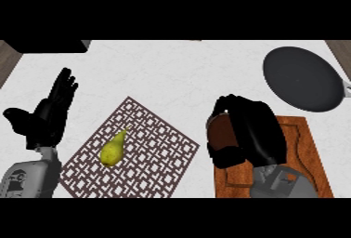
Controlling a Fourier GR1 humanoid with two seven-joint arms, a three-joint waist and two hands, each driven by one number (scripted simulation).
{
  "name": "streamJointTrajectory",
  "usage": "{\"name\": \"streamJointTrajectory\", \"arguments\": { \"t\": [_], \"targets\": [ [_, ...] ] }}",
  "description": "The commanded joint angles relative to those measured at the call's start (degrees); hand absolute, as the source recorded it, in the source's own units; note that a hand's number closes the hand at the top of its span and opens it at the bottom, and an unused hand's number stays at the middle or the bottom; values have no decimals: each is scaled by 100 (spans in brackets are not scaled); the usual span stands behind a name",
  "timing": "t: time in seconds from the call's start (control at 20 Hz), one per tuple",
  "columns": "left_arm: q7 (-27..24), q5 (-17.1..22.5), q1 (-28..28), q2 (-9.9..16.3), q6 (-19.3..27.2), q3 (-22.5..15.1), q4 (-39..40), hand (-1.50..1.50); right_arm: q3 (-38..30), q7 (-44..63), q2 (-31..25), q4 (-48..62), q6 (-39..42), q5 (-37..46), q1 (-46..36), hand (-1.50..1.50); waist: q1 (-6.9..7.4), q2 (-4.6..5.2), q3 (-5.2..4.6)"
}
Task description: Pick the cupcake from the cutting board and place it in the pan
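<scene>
Fingers of the right hand [248, 132] curled round the cupcake [221, 132] over the cutting board [307, 153]; carrying to the pan [303, 77] remained. Left hand [48, 116] rested open.

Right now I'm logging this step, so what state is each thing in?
Left hand: open, resting at the left.
Right hand: curled round the cupcake.
Cupcake: gripped, over the cutting board's left edge.
Cutting board: partly covered.
Pan: empty.
Pear: lying on the mat.
</scene>
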Motion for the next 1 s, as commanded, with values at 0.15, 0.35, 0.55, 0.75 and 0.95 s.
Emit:
{"name": "streamJointTrajectory", "arguments": {
  "t": [0.15, 0.35, 0.55, 0.75, 0.95],
  "targets": [
    [-362, -116, -337, -86, 48, 15, 666, 0, -973, -125, -70, 52, -845, 36, -465, 150, 4, 47, -1],
    [-167, -329, -49, -292, 305, -230, 85, 0, -1904, -359, 22, -165, -1028, -868, -549, 150, 34, 34, 7],
    [-40, 177, -3, 117, -219, 140, -64, 0, -3192, -645, -415, 447, -938, -1800, -1068, 150, 78, 34, 5],
    [-36, -237, -137, -191, 168, -172, 53, 0, -3938, -1561, -1300, 2034, -1268, -2000, -1586, 150, 100, 63, 6],
    [-137, -154, -154, -177, 13, -179, 134, 0, -4284, -2390, -1884, 3656, -1859, -1879, -2062, 150, 171, 85, 6]
  ]
}}
